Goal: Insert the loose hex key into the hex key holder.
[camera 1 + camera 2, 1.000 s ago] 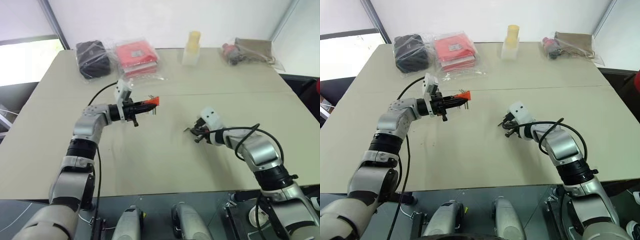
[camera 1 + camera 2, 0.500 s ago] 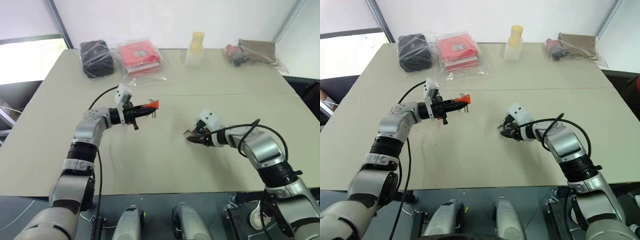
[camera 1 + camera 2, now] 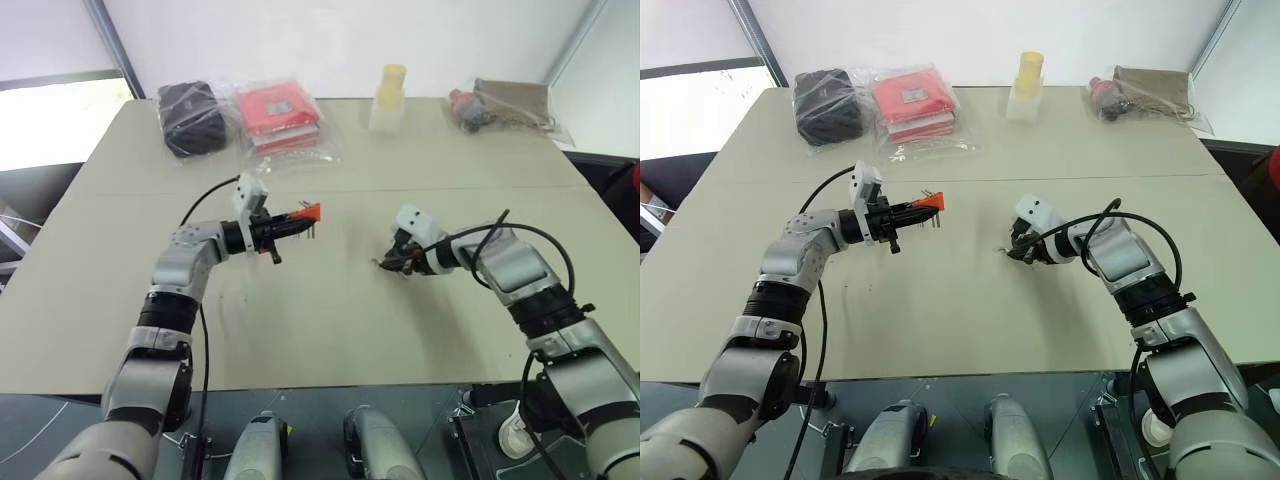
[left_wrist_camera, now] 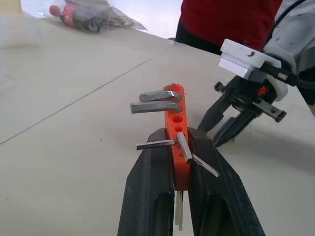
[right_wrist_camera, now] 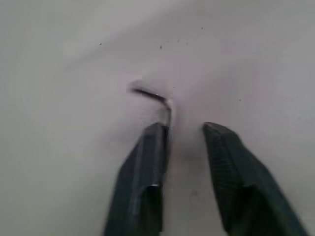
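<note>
No writing, label or number is legible on anything here; the red packet's (image 3: 281, 108) label is too small to read.

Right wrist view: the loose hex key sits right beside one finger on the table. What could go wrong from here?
1. The loose hex key lies flat on the table against one finger of the right gripper, off-centre; closing may nudge it away.
2. The hex key holder in the left gripper has keys splayed around its empty holes, which could block insertion.
</note>
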`<state>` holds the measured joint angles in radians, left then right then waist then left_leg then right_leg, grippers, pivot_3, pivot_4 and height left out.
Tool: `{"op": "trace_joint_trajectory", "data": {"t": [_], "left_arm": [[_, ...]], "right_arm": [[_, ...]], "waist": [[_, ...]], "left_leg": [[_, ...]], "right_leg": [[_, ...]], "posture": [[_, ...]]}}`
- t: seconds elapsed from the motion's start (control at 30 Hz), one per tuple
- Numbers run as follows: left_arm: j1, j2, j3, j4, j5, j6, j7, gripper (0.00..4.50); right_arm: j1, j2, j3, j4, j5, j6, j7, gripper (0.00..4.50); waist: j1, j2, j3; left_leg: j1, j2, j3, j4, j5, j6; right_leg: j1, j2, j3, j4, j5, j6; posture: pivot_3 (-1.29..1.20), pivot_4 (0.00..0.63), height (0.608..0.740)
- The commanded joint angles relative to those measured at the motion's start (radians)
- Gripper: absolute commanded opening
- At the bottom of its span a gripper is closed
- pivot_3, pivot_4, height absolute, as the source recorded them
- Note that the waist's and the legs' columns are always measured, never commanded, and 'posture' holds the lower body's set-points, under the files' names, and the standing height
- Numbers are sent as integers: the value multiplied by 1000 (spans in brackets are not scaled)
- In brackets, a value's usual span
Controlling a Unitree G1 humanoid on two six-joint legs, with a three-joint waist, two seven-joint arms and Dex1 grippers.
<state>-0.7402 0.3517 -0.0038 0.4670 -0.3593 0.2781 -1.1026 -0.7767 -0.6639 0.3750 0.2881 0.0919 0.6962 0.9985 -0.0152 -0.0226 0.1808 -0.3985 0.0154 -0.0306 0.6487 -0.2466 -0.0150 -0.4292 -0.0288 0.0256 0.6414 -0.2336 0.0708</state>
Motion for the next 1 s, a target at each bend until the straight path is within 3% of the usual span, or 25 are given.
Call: {"op": "trace_joint_trajectory", "data": {"t": [0.03, 0.23, 0.47, 0.63, 0.77, 1.0], "left_arm": [[2, 6, 22, -46, -16, -3, 11, 0], [9, 10, 22, -56, -20, 2, 18, 0], [-43, 20, 10, -2, -12, 2, -21, 0], [-149, 5, 16, 82, -24, 16, -61, 0], [-246, 4, 8, 183, -8, -7, -125, 0], [-410, -17, 21, 366, -1, -33, -212, 0]], "right_arm": [[27, -8, 47, 30, -39, -4, 49, 49], [41, 21, -5, 7, -44, 8, 25, 49], [-135, 301, -519, -59, 242, 33, -316, 49], [-175, 485, -760, -227, 466, 54, -548, 49], [-133, 549, -770, -340, 551, 58, -611, 49], [-66, 553, -712, -418, 618, 61, -635, 49]], "waist": [[1, 0, 0], [2, 0, 0], [-4, 5, 3], [11, 5, 3], [6, 5, 3], [-6, 5, 4]], "left_leg": [[0, 0, 0, 0, 0, 0], [2, 0, 0, 0, 0, 0], [0, 0, 1, -1, 0, 0], [-10, 0, -2, 0, 1, -1], [-11, -2, 0, 1, 1, -1], [-10, -1, 0, 0, 1, -1]], "right_leg": [[0, 0, 0, 0, 0, 0], [1, 0, 0, 0, 0, 0], [-2, 0, 1, 4, 0, 0], [-12, -1, -1, 6, 0, 0], [-11, -3, 0, 5, 0, 0], [-12, -1, 0, 5, 0, 0]], "posture": [[0, 150, 740], [0, 150, 740], [0, 150, 740], [0, 150, 740], [0, 150, 740], [0, 150, 740]]}}
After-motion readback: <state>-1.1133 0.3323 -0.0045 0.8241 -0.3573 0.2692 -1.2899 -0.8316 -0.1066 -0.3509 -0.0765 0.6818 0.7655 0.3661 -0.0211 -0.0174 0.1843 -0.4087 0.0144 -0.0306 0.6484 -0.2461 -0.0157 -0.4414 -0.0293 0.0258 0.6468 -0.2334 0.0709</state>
